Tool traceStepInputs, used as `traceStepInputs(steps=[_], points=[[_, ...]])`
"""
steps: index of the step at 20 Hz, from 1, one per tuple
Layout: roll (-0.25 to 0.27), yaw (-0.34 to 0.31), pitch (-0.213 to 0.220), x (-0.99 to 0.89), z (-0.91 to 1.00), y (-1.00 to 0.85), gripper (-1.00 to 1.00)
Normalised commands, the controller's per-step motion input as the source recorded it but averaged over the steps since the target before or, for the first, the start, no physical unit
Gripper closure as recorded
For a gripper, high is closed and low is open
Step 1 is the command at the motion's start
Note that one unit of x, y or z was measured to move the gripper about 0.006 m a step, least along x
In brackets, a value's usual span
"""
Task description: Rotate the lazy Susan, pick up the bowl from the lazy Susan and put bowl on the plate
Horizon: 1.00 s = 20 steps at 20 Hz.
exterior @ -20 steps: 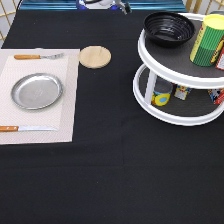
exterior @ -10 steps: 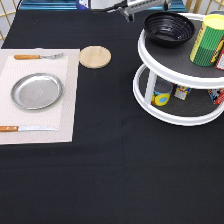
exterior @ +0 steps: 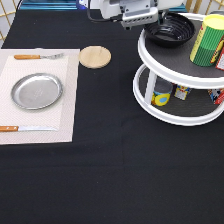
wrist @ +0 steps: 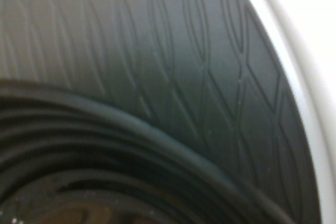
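Observation:
The glossy black bowl [exterior: 174,30] sits on the upper tier of the white lazy Susan [exterior: 165,69] at the exterior view's top right. My gripper [exterior: 140,21] hangs low over the bowl's left rim, its white hand covering that edge. The wrist view shows the bowl's ridged rim [wrist: 90,165] from very close, with the dark grey patterned tray [wrist: 195,75] and the white edge [wrist: 311,75] of the lazy Susan beside it. The silver metal plate [exterior: 36,91] lies bare on a pale placemat [exterior: 67,117] at the exterior view's left.
A round wooden coaster [exterior: 95,56] lies between the placemat and the turntable. A fork [exterior: 37,56] and a knife [exterior: 25,128] flank the plate. A yellow-green canister [exterior: 207,42] stands beside the bowl on the upper tier. Small tins [exterior: 161,95] stand on the lower tier.
The arm has come in from the exterior view's top edge, moving down until the hand reaches the bowl's left rim. The bowl and plate have not moved.

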Motion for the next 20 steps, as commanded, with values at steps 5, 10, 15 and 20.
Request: traceStepInputs(steps=[5,10,15,20], points=[[-0.108,0.0,0.0,-0.19,0.0,0.29,1.0],[-0.106,0.0,-0.021,-0.17,-0.08,0.17,1.0],[-0.11,0.0,-0.078,-0.03,-0.11,0.03,1.0],[-0.065,-0.011,-0.047,0.0,0.13,0.0,1.0]])
